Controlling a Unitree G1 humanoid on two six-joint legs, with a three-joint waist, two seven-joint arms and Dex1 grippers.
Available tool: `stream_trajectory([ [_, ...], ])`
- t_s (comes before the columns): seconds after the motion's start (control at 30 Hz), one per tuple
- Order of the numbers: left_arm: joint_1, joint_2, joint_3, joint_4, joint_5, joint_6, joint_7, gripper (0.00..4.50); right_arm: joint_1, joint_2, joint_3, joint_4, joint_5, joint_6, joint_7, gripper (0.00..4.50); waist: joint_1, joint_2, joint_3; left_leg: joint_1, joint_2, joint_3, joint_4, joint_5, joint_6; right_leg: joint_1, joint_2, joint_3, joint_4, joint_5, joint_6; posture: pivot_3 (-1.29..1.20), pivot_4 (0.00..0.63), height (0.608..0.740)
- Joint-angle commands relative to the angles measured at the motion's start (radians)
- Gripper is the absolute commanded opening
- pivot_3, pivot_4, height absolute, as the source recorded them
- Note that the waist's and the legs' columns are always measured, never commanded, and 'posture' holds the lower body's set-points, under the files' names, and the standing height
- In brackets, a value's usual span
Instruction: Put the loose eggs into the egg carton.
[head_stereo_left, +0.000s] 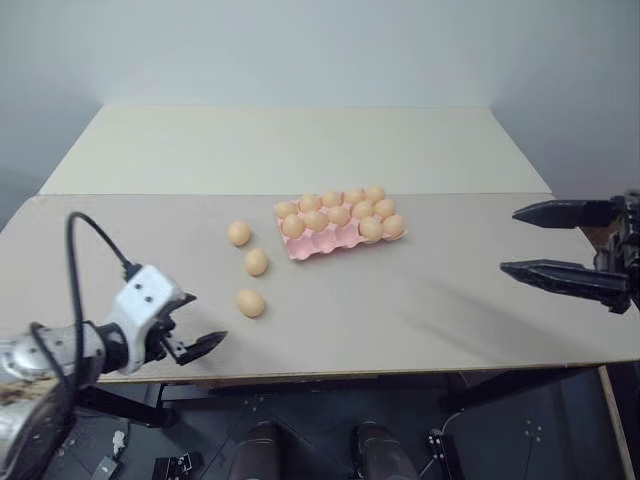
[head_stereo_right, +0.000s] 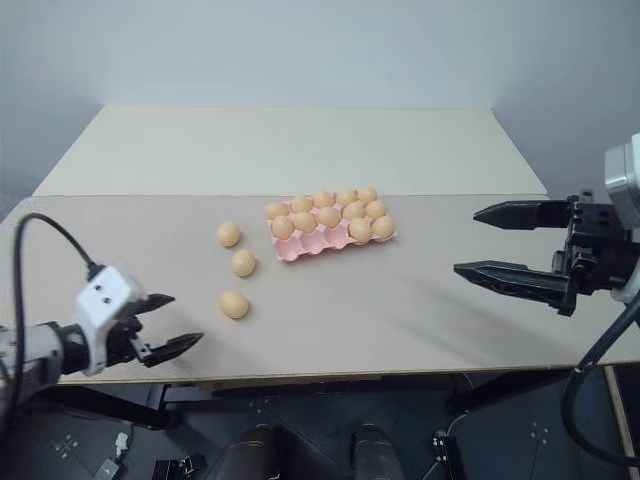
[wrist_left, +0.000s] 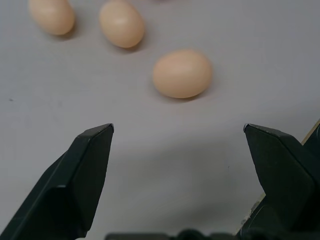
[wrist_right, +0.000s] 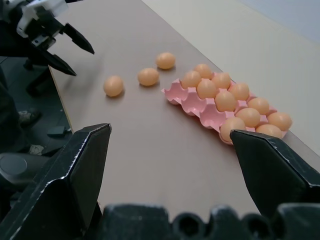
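Note:
Three loose eggs lie in a row on the grey table, left of the egg carton. The pink carton holds several eggs, and its near-left cups are bare. My left gripper hovers open over the table's front edge, just left of the nearest egg, which lies ahead of its fingers. My right gripper is open and empty, raised at the right and pointing toward the carton.
The table's front edge runs just below my left gripper. A second beige table adjoins at the back, against a pale wall. Bare tabletop lies between the carton and my right gripper.

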Motion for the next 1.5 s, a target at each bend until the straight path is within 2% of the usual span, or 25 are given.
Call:
stream_trajectory([
  [0.03, -0.078, -0.021, -0.096, 0.071, 0.044, -0.052, 0.013, 4.50, -0.005, -0.021, -0.042, -0.022, 0.031, -0.006, -0.009, 4.45, 0.003, 0.000, 0.000, 0.000, 0.000, 0.000, 0.000, 0.000, 0.000, 0.000, 0.000, 0.000, 0.000, 0.000, 0.000, 0.00, 0.150, 0.740],
  [0.23, -0.198, -0.069, -0.250, 0.219, 0.115, -0.109, 0.006, 4.50, -0.015, -0.027, -0.030, -0.031, 0.052, -0.009, -0.024, 4.45, 0.003, 0.000, 0.000, -0.001, -0.001, 0.000, 0.000, 0.000, 0.000, 0.000, 0.000, 0.000, 0.000, 0.000, 0.001, 0.00, 0.150, 0.740],
  [0.43, -0.314, -0.123, -0.355, 0.335, 0.161, -0.159, -0.026, 4.50, -0.024, -0.037, -0.023, -0.043, 0.075, -0.008, -0.042, 4.45, 0.005, 0.000, 0.000, -0.001, -0.001, -0.001, 0.000, 0.000, 0.000, 0.000, 0.000, 0.000, 0.000, 0.001, 0.002, 0.00, 0.150, 0.740],
  [0.87, -0.380, -0.130, -0.420, 0.416, 0.206, -0.217, -0.126, 4.50, -0.011, -0.039, -0.016, -0.062, 0.089, -0.016, -0.060, 4.45, 0.004, 0.000, 0.000, -0.001, -0.001, -0.001, 0.001, 0.000, 0.000, 0.000, 0.000, 0.000, 0.000, 0.001, 0.002, 0.00, 0.150, 0.740],
  [0.97, -0.389, -0.134, -0.419, 0.428, 0.212, -0.221, -0.135, 3.96, -0.011, -0.037, -0.015, -0.062, 0.087, -0.019, -0.064, 4.50, 0.005, 0.000, 0.000, -0.001, -0.001, -0.001, 0.001, 0.000, 0.000, 0.000, 0.000, 0.000, 0.000, 0.001, 0.002, 0.00, 0.150, 0.740],
  [1.1, -0.398, -0.138, -0.419, 0.440, 0.222, -0.225, -0.144, 2.66, -0.009, -0.035, -0.015, -0.064, 0.087, -0.019, -0.067, 4.50, 0.005, 0.000, 0.000, -0.001, -0.001, -0.001, 0.001, 0.000, 0.000, 0.000, 0.000, 0.000, 0.000, 0.001, 0.002, 0.00, 0.150, 0.740],
  [1.13, -0.397, -0.139, -0.418, 0.440, 0.224, -0.227, -0.145, 2.48, -0.007, -0.034, -0.016, -0.065, 0.087, -0.019, -0.068, 4.50, 0.005, 0.000, 0.000, -0.001, -0.001, -0.001, 0.001, 0.000, 0.000, 0.000, 0.000, 0.000, 0.000, 0.001, 0.002, 0.00, 0.150, 0.740],
  [1.37, -0.396, -0.144, -0.388, 0.400, 0.209, -0.227, -0.150, 2.43, 0.004, -0.029, -0.029, -0.075, 0.094, -0.013, -0.078, 4.50, 0.005, 0.000, 0.000, -0.001, -0.001, -0.001, 0.001, 0.000, 0.000, 0.000, 0.000, 0.000, 0.000, 0.001, 0.002, 0.00, 0.150, 0.740],
  [1.5, -0.446, -0.155, -0.375, 0.350, 0.186, -0.216, -0.151, 2.40, 0.021, -0.017, -0.035, -0.083, 0.099, -0.008, -0.099, 4.50, 0.006, 0.000, 0.000, -0.002, -0.001, -0.001, 0.001, 0.000, 0.000, 0.001, 0.000, 0.000, 0.000, 0.001, 0.003, 0.00, 0.150, 0.740],
])
